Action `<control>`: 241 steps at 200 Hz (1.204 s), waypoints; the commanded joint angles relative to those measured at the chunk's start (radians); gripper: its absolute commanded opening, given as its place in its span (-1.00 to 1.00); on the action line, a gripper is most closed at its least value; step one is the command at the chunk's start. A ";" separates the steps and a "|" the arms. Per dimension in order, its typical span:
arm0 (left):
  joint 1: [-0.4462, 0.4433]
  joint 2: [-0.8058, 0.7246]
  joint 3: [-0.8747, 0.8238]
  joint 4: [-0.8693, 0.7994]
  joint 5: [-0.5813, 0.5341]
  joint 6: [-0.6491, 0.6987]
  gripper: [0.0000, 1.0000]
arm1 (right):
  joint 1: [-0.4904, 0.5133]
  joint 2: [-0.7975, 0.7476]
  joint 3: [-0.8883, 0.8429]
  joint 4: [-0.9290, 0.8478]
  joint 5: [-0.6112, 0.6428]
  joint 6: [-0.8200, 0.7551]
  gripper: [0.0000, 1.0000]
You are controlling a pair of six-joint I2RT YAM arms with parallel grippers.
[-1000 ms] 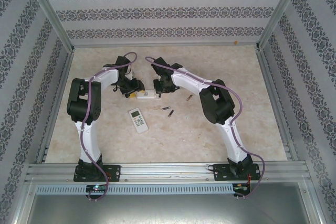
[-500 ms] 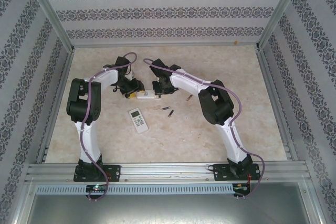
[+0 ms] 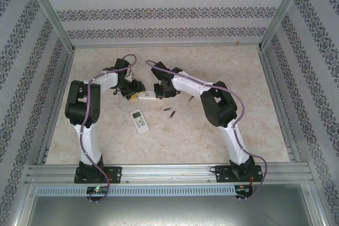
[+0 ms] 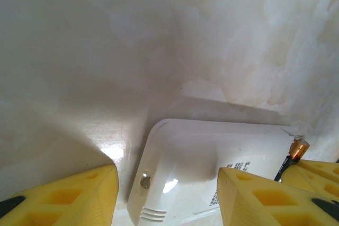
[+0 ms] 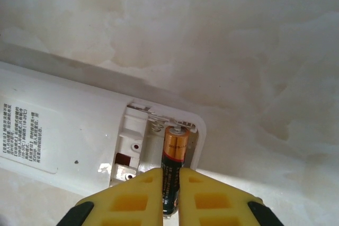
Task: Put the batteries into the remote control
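Now | marbled beige tabletop [image 3: 175,136], patterned walls [image 3: 169,9] | right claw [image 5: 170,175] pinching battery [image 5: 175,142] | left claw [image 4: 167,186] wide

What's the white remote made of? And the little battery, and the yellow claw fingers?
Remote: looks like glossy white plastic, smooth with glints. Battery: probably metal, going by its shiny coppery end; the dark part may be a wrapper. Right claw fingers: matte yellow plastic, apparently, with moulded hollows.

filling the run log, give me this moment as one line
right pincer shut on battery at open bay of remote | left pincer open astride remote end | three loose batteries on table
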 commanded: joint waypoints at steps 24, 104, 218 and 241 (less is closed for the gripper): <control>-0.015 -0.005 -0.053 0.050 0.119 -0.065 0.06 | 0.030 0.075 -0.087 -0.200 -0.067 0.073 -0.75; -0.015 -0.072 -0.153 0.185 0.124 -0.171 0.05 | -0.003 0.059 0.128 -0.343 -0.005 0.175 -0.58; -0.015 -0.151 -0.105 0.084 -0.009 -0.015 0.25 | -0.010 0.060 0.253 -0.384 0.070 0.225 -0.54; -0.015 -0.122 -0.056 0.041 -0.024 0.036 0.25 | -0.012 0.080 0.253 -0.372 0.078 0.244 -0.57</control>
